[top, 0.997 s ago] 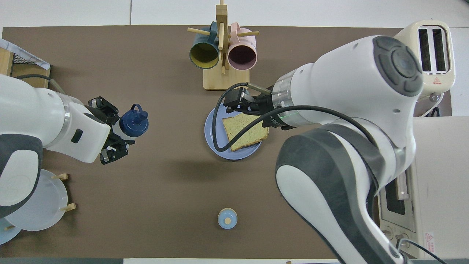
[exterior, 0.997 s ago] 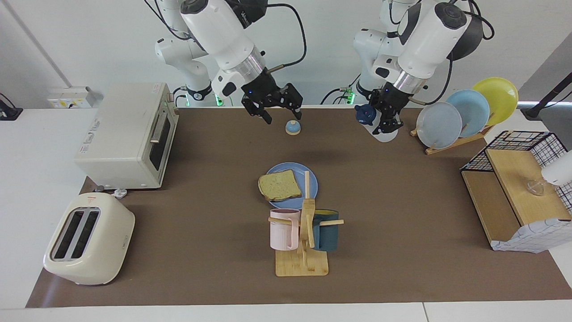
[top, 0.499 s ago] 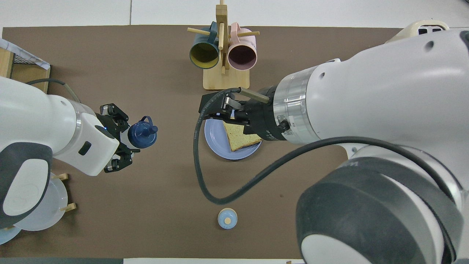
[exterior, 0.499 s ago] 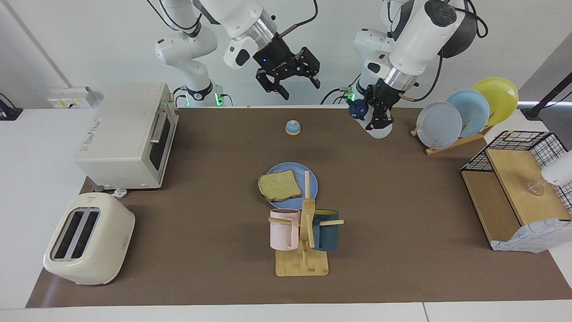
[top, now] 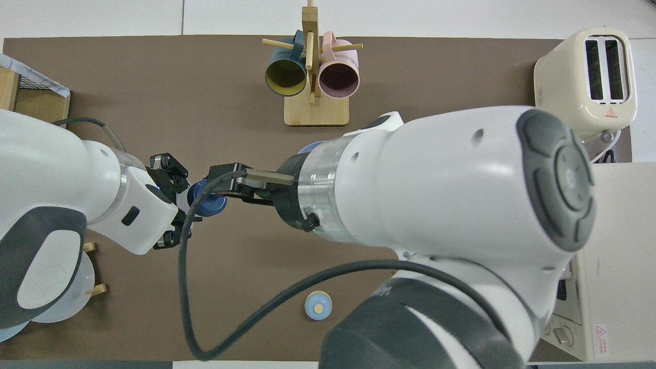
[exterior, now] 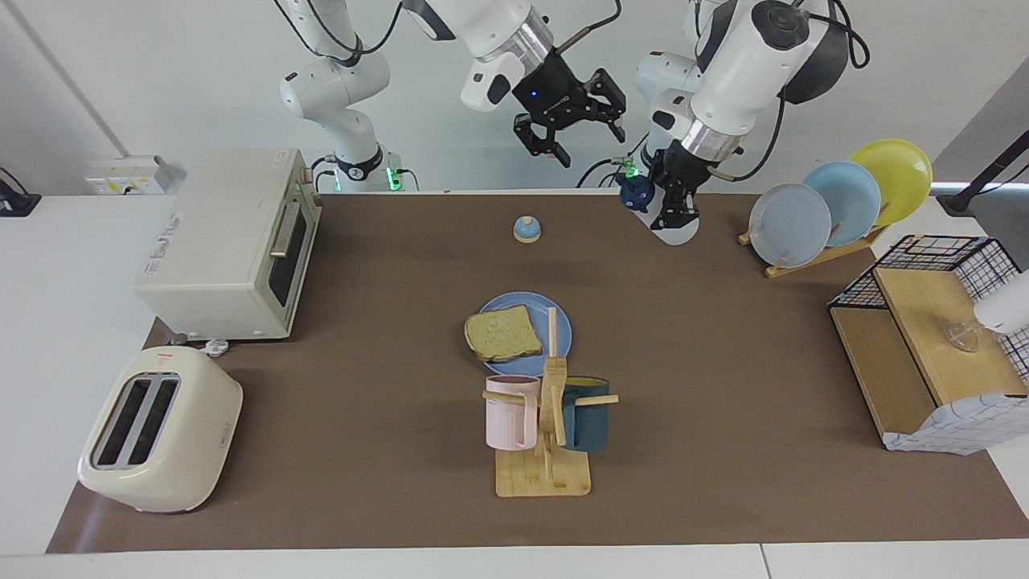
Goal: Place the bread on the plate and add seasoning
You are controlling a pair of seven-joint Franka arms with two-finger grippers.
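Fingers first: our left gripper (exterior: 674,211) is clamped on the seasoning (exterior: 661,219), holding it tilted in the air over the table edge at the robots' end, between the bell (exterior: 526,229) and the plate rack (exterior: 812,249). Navy cap points toward the right arm's end, white body hangs lower. Our right gripper (exterior: 583,133) is raised high above the same edge, just beside the seasoning's cap, fingers spread, nothing between them. From overhead its wrist covers the plate and bread, and its tip sits right at the cap.

Then by size:
- Toaster oven (exterior: 229,241) at the right arm's end, door facing the table centre.
- Wire basket with wooden shelves (exterior: 924,338) at the left arm's end.
- Pop-up toaster (exterior: 161,426), farther from the robots than the oven.
- Plate rack carrying three upright plates: grey-blue, light blue, yellow.
- Mug stand (exterior: 547,434), pink and teal mugs hung on it.
- Plate (exterior: 559,338) mid-table, touching distance from the mug stand, nearer to the robots than it.
- Bread (exterior: 502,332) lies flat on the plate, one corner overhanging the rim toward the right arm's end.
- Bell near the robots' edge.
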